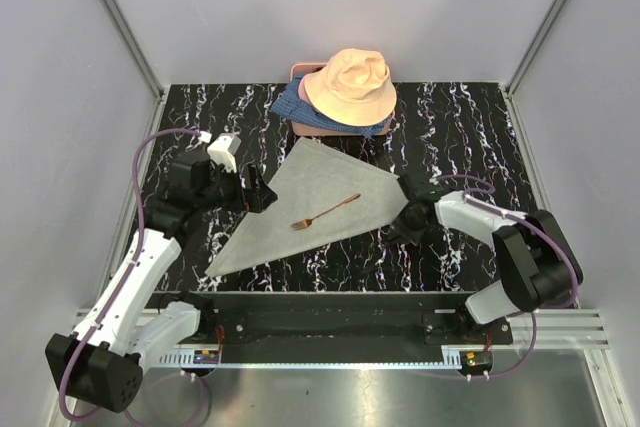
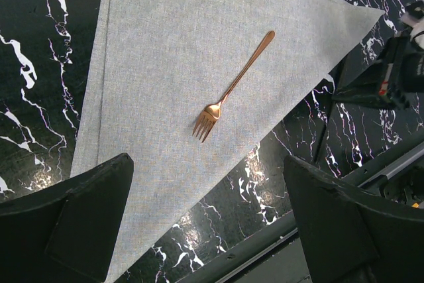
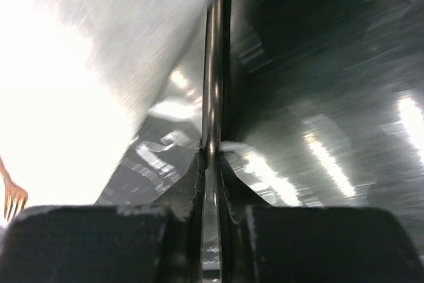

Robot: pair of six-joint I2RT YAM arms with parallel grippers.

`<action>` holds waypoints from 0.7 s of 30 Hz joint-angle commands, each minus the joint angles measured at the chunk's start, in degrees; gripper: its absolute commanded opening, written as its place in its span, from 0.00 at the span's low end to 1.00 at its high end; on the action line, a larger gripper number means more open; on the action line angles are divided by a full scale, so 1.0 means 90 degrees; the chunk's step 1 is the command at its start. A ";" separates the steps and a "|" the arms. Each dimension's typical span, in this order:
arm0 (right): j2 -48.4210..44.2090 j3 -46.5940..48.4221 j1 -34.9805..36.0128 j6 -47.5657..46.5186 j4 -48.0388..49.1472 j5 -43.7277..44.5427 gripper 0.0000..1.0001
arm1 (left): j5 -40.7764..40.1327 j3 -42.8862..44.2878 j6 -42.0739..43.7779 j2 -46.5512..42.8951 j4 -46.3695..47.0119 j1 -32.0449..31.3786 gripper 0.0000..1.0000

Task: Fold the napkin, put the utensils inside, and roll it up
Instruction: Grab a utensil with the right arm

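Squarely in the middle of the black marble table the light-grey napkin lies flat as a triangle. Its long point reaches toward the near left corner, another point aims at the far edge, and the third points toward the right edge. In the left wrist view a doubled hem shows along the napkin's left side.

One copper fork rests on the napkin, close to the cloth's near edge. Its tines face the table's near left and its handle the far right.

The left gripper hovers over the napkin's left side with its jaws spread wide and nothing between them. From its own camera, both dark fingers frame the cloth and the fork.

The right gripper sits low just beside the napkin's right point. In the blurred right wrist view its jaws are pressed together, with a slim dark metal utensil handle held between them. The utensil runs up from the jaws along the cloth's edge.

At the middle of the far edge a peach bucket hat sits on blue patterned fabric, well apart from the fork.
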 commanded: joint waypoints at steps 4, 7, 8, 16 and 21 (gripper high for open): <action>0.0720 0.0606 0.0957 0.0925 0.0081 0.0083 0.00 | 0.0179 -0.0007 0.0016 -0.0002 0.0179 -0.0006 0.99; 0.0642 0.0763 0.0967 0.0866 -0.0026 0.0103 0.04 | 0.0169 0.0003 0.0016 0.0008 0.0179 -0.0006 0.99; 0.0526 0.0889 0.0967 0.0828 -0.0162 0.0122 0.08 | 0.0179 0.0003 0.0016 0.0017 0.0179 -0.0006 0.99; 0.0514 0.1778 0.0957 0.0008 -0.1149 0.1089 0.32 | 0.0257 0.0012 0.0006 0.0047 0.0179 0.0004 0.99; 0.0827 0.1974 0.0937 -0.0266 -0.1208 0.1167 0.33 | 0.0227 0.0003 0.0016 0.0037 0.0179 0.0004 0.99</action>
